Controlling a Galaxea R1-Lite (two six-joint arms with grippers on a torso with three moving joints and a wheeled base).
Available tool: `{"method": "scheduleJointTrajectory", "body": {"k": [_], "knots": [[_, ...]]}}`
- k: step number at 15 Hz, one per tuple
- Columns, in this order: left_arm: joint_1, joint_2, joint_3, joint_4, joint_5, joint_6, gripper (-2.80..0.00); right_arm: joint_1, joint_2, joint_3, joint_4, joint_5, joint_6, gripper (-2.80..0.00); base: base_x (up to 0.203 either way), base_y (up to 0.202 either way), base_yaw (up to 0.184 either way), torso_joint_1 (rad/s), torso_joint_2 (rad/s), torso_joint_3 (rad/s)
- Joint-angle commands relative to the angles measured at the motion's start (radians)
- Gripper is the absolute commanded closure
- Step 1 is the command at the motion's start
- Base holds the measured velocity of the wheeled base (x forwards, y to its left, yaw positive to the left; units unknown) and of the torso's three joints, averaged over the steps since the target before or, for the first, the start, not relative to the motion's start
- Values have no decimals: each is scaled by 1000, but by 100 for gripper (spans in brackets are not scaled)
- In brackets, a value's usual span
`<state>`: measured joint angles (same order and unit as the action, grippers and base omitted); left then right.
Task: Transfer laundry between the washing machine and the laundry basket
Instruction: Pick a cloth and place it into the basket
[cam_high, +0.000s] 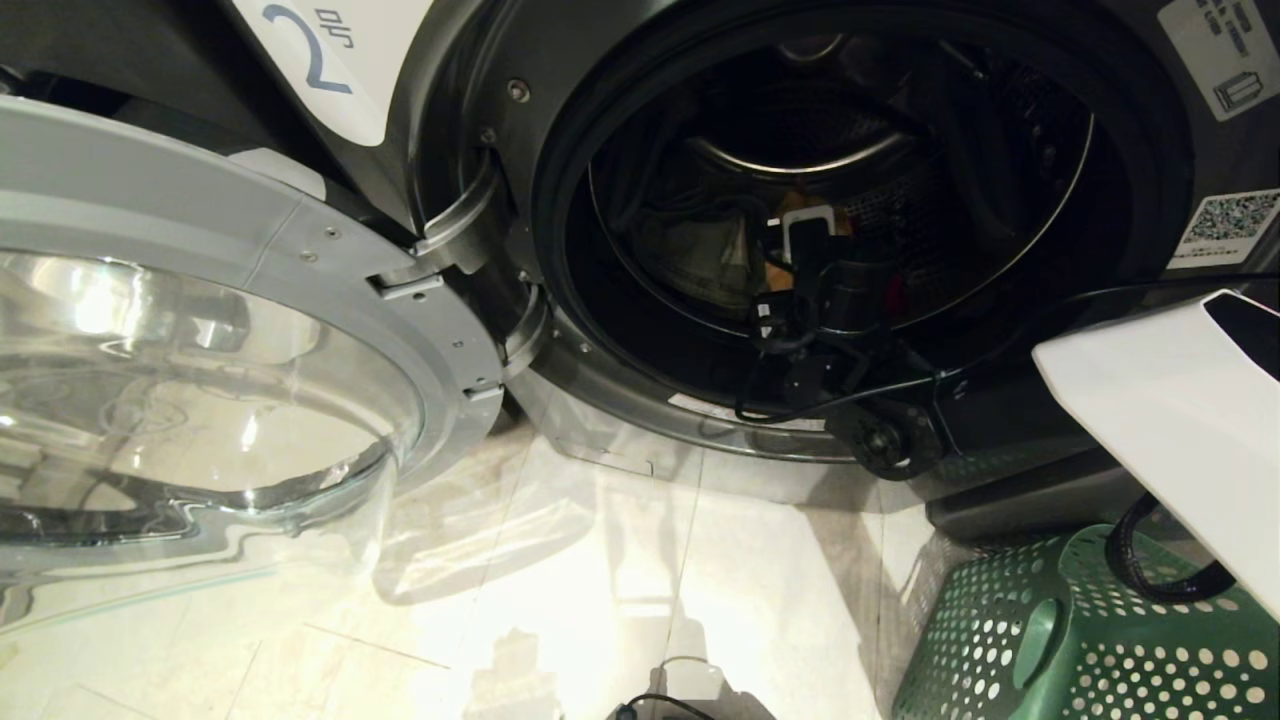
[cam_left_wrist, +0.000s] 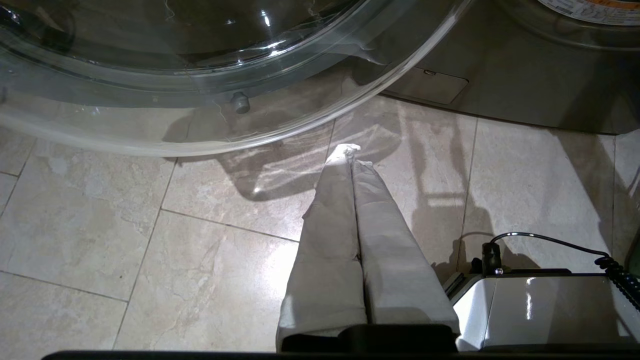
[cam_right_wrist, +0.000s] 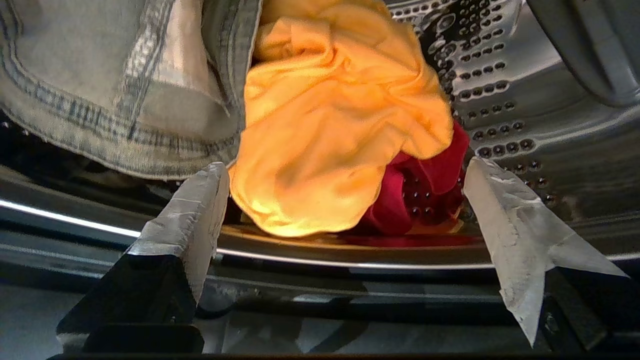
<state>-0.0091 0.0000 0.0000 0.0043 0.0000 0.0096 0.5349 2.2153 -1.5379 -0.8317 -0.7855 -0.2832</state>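
The right gripper (cam_right_wrist: 345, 200) is reaching into the drum of the washing machine (cam_high: 480, 150), its padded fingers (cam_right_wrist: 200, 210) spread wide and holding nothing, aimed at the yellow-orange garment (cam_right_wrist: 335, 130) bunched on the drum floor. A red garment (cam_right_wrist: 425, 190) is tucked under and behind the yellow one, and the jeans (cam_right_wrist: 115, 100) lie just to its left, their hem close by one finger. The risk I see is a messy grab: the fingers could close on the yellow cloth and snag the jeans' hem or the red piece with it, and the tangle might drag over the door rim and drop on the tiled floor (cam_high: 620, 600) short of the green basket (cam_high: 1060, 640) at near right. The left gripper (cam_left_wrist: 350, 155) hangs clenched and empty above the floor.
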Motion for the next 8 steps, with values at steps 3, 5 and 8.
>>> {"method": "scheduleJointTrajectory", "body": {"k": [3, 5, 8], "knots": [[0, 2, 0, 0, 0, 0, 0, 4, 9, -1, 32, -6, 3, -280, 0, 0, 0, 0, 0, 0], [0, 2, 0, 0, 0, 0, 0, -5, 21, -14, 74, -8, 14, -280, 0, 0, 0, 0, 0, 0], [0, 2, 0, 0, 0, 0, 0, -30, 52, -82, 130, -7, 42, -280, 0, 0, 0, 0, 0, 0]]}}
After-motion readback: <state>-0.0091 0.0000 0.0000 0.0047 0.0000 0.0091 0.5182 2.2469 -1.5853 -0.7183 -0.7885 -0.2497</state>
